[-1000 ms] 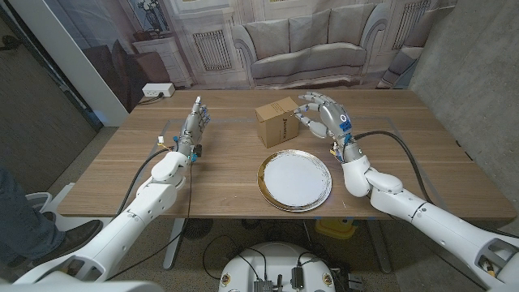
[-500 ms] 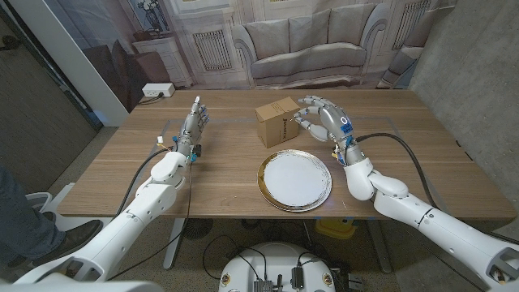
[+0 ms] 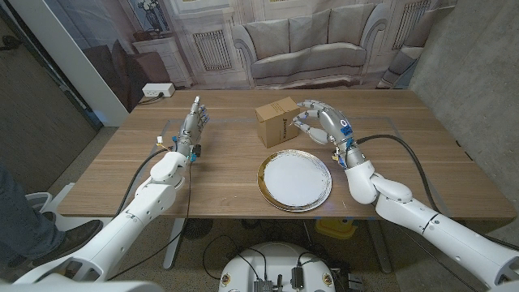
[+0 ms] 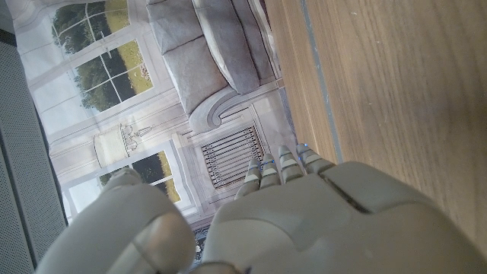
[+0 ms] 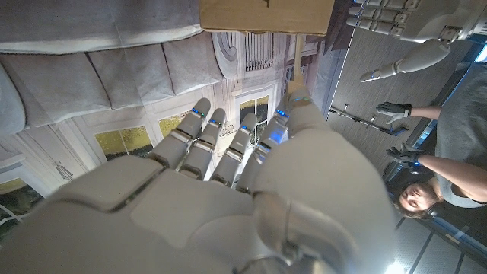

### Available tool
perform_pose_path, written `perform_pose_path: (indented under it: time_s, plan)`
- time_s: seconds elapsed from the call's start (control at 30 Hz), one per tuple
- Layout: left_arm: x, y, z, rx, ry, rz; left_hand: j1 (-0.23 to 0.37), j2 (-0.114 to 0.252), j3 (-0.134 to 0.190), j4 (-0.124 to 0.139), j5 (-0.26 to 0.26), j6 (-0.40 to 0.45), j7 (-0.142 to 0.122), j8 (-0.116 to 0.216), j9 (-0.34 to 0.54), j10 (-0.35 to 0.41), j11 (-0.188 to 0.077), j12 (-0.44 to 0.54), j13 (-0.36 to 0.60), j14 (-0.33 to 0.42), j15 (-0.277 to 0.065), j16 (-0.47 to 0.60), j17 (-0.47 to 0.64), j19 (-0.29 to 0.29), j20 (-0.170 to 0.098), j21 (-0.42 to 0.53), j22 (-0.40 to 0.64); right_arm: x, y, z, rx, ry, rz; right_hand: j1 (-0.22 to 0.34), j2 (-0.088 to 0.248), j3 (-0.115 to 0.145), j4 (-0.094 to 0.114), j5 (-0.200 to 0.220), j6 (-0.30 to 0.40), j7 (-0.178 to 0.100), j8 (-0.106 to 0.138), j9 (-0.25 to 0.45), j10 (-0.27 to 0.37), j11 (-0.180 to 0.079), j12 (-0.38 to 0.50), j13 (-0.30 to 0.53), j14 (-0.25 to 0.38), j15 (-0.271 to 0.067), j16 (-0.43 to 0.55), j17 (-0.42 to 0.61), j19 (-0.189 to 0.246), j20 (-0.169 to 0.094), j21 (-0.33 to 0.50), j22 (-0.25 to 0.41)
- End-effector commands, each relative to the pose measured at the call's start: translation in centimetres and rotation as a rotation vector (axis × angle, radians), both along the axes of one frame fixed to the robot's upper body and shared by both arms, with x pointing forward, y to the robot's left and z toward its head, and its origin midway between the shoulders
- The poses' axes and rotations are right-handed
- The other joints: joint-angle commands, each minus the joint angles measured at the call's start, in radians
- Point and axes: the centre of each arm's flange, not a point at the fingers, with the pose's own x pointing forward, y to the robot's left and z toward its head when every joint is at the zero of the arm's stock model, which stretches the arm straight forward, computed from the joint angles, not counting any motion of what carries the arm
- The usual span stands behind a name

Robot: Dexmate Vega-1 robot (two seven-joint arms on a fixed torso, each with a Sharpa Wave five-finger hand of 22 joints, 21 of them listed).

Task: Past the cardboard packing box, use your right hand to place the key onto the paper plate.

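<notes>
Right hand [image 3: 323, 123] has shifted a bit lower and toward the box [image 3: 278, 122] over the last second. Left arm, box and plate [image 3: 294, 179] unchanged

Wooden table [image 3: 227, 162] fills the head view, printed sofa backdrop [image 3: 296, 40] behind its far edge. Round paper plate with a gold rim sits near the front edge, centre-right, nothing on it. Small cardboard box stands just beyond the plate, toward the far side, turned corner-on to the camera.

Right hand is raised over the table just right of the box and beyond the far rim of the plate. Fingers are bent inward, tips pointing at the box side and very close to it; contact cannot be told. Right wrist view shows the back of this hand [image 5: 228, 190] with the fingers reaching toward the upper side of the box [image 5: 266, 14], and a person [image 5: 437, 179] at the picture's edge.

Left hand [image 3: 192, 127] is raised over the table at the left, well apart from box and plate, turned on its edge, fingers straight and pointing away, holding nothing. Left wrist view shows its back [image 4: 304, 221] and straight fingertips [image 4: 278, 164] over the wood.

Key: too small or hidden to make out. Cannot tell whether the right hand's curled fingers are pinching it
</notes>
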Motion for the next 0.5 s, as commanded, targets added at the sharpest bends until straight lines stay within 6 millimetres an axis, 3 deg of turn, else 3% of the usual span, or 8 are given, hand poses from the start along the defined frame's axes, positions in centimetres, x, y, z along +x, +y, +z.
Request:
perform_pose_path:
  time_s: [0.03, 0.5]
  plan:
    - [0.1, 0.0, 0.0, 0.000, 0.004, 0.000, 0.002, 0.008, -0.007, 0.002, -0.002, 0.002, 0.002, -0.003, 0.002, 0.004, 0.000, 0.002, 0.006, -0.003, 0.002, 0.000, 0.002, -0.008, 0.002, 0.002, 0.002, -0.7, 0.3, -0.8, 0.001, 0.053, 0.023, 0.004, 0.003, -0.006, 0.001, -0.006, 0.005, -0.003, 0.000, 0.004, -0.003, 0.001, -0.008, 0.001, -0.005, -0.135, -0.006, 0.003, -0.003, -0.089, 0.000, 0.002]
    - [0.0, 0.4, 0.1, -0.001, 0.000, 0.008, 0.004, 0.009, -0.010, 0.002, -0.003, 0.002, 0.001, -0.003, 0.002, 0.003, 0.001, 0.002, 0.006, -0.003, 0.003, 0.000, 0.002, -0.008, 0.001, 0.002, 0.002, -1.3, 1.1, -1.8, 0.005, 0.104, 0.060, 0.005, 0.002, -0.008, 0.000, -0.006, 0.005, -0.003, -0.002, 0.003, -0.005, 0.001, -0.010, 0.001, -0.010, -0.129, -0.007, 0.003, -0.007, -0.085, -0.002, 0.002]
